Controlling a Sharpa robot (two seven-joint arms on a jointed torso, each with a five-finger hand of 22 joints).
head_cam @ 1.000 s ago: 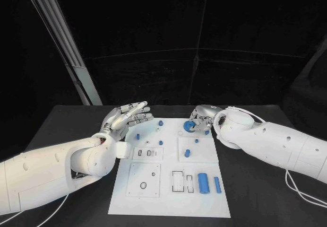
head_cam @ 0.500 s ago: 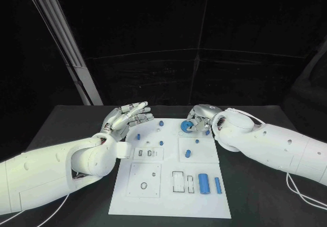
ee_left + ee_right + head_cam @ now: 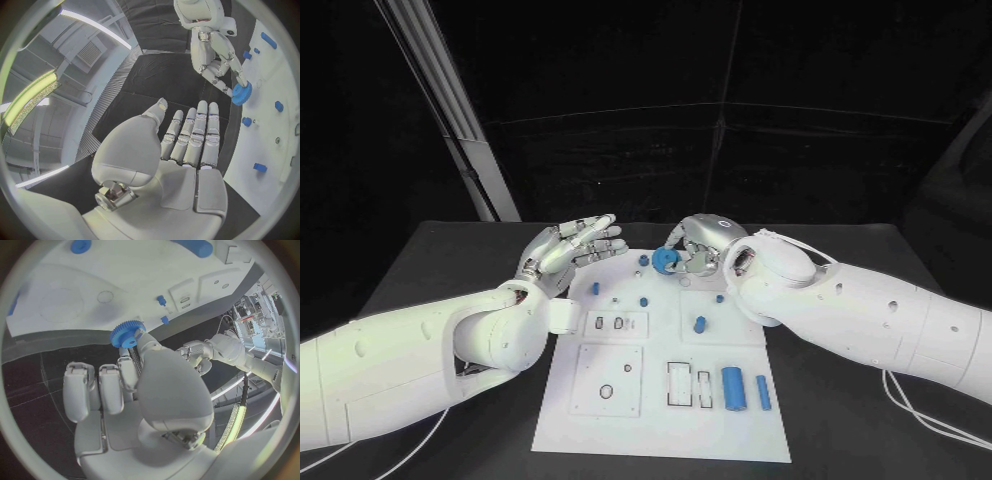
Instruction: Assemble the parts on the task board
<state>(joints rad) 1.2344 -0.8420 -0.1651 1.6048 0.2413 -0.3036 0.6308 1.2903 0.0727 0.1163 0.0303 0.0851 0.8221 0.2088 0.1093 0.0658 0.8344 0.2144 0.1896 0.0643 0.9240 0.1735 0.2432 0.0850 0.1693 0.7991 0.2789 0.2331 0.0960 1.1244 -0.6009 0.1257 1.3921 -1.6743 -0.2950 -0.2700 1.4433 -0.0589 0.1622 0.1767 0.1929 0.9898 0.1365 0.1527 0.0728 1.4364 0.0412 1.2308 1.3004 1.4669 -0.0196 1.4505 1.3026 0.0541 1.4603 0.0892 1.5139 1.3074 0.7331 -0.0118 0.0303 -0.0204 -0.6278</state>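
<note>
Moved since a second ago — right hand (image 3: pixel 700 243), carrying the blue gear (image 3: pixel 665 260), has shifted leftward along the far end of the task board (image 3: pixel 661 400); the gear was over the board's far right part and now sits over its far middle. Left hand unchanged in place.

Right hand: pinching the blue gear between thumb and fingertips; the right wrist view shows the gear (image 3: pixel 127 334) toothed, held at the fingertips above the white board.

Left hand (image 3: pixel 568 248): released, palm sideways, fingers straight and apart, holding nothing — at the board's far left corner, over the black counter (image 3: pixel 430 270).

Task board: white plate, middle of counter, lengthwise away from the robot.

Parts on board: large blue cylinder (image 3: pixel 733 387) and thinner blue bar (image 3: pixel 763 392) side by side near the right edge, nearer end; a short blue peg (image 3: pixel 700 323) mid-board; several small blue pieces near the far end.
</note>
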